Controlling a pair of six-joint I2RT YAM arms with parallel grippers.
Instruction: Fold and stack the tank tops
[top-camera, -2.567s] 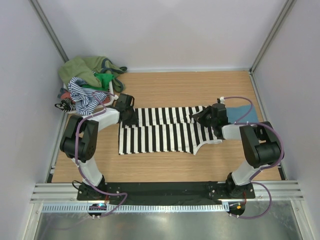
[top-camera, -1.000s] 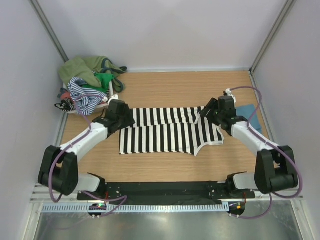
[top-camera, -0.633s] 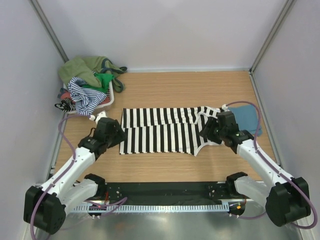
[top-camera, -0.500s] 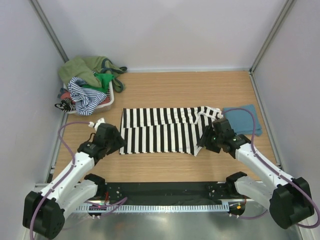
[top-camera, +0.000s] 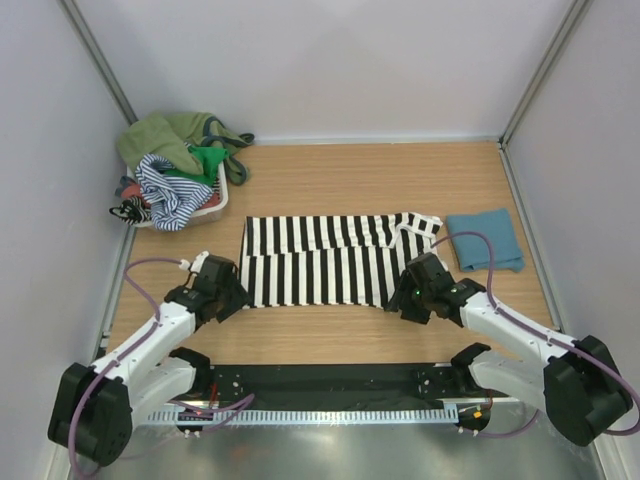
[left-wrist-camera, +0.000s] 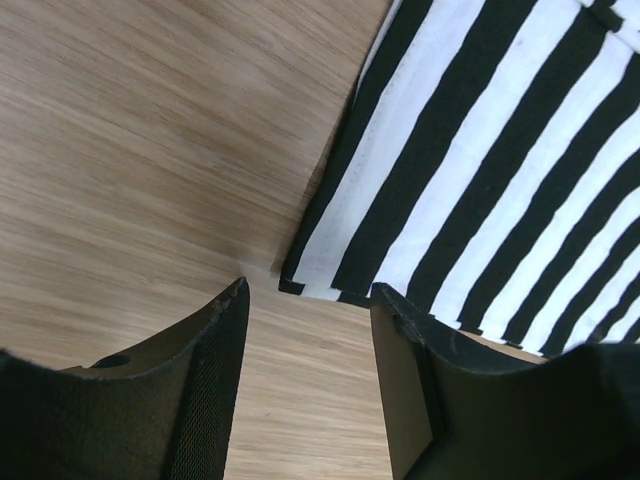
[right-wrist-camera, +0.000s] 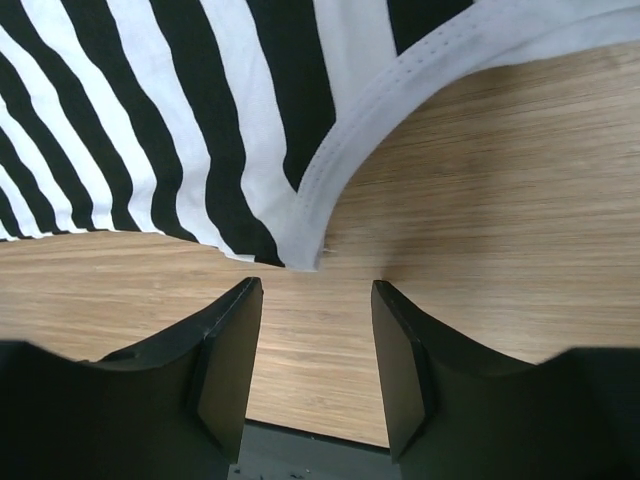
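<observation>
The black-and-white striped tank top (top-camera: 325, 260) lies flat across the middle of the table, folded lengthwise. My left gripper (top-camera: 232, 298) is open just below its near left corner (left-wrist-camera: 300, 280), nothing between the jaws. My right gripper (top-camera: 400, 300) is open just below its near right corner (right-wrist-camera: 305, 255), where the white armhole hem ends. A folded teal-blue tank top (top-camera: 484, 240) rests at the right. Other tank tops (top-camera: 180, 160), olive, green and thin navy-striped, are heaped at the back left.
The heap sits in a white basket (top-camera: 215, 200) by the left wall. Bare wood lies in front of the striped top up to the black base rail (top-camera: 330, 380). Walls close the table on three sides.
Both arms have drawn back from the striped top's far side to its near edge. Each gripper now sits by a near corner. The cloth has not moved.
</observation>
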